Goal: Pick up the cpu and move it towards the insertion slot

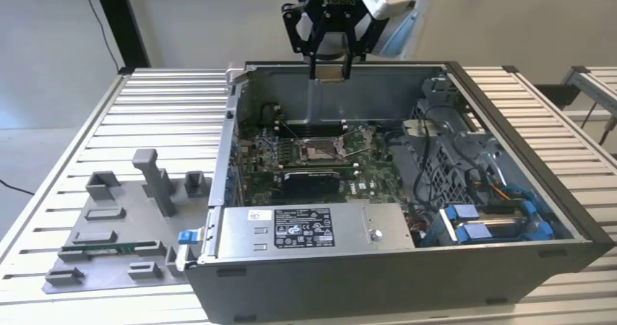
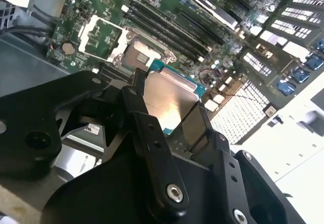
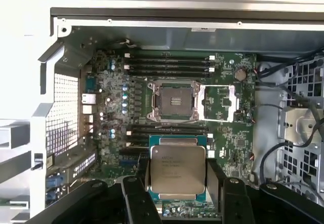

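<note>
the cpu point(image 3: 178, 169) sat clamped between the two black fingers point(image 3: 216, 176) of the hand point(image 3: 178, 183), silver top face toward the first wrist camera, thin greenish rim showing along its edges. in the second wrist view the same chip point(image 2: 167, 95) showed as a bright metal plate held edge-on between the fingers point(image 2: 195, 127), with open air all round its free edges.

beyond the chip lay the green board point(image 3: 230, 143). the insertion slot point(image 3: 173, 101) stood open there, silver frame round a brownish centre, its hinged cover plate point(image 3: 218, 102) flipped out just beside it. the held chip was apart from the socket, not touching it. dark memory slots point(image 3: 167, 62) ran in rows on the far side of the socket, and more rows lay between socket and chip.

in the exterior view the hand point(image 1: 329, 76) hung above the far rim of the open computer case point(image 1: 386, 282), above the board, with clear room beneath it down to the socket point(image 1: 321, 150). case walls rose on all sides. a grey power supply box point(image 1: 308, 227) filled the near side, and a drive cage with blue tabs point(image 1: 472, 224) and cables crowded the exterior view's right.

the case rested on a ribbed metal tabletop point(image 1: 164, 101). on the exterior view's left lay a grey fixture plate point(image 1: 115, 231) with upright blocks and a thin green memory stick point(image 1: 115, 249). pale wall behind.
</note>
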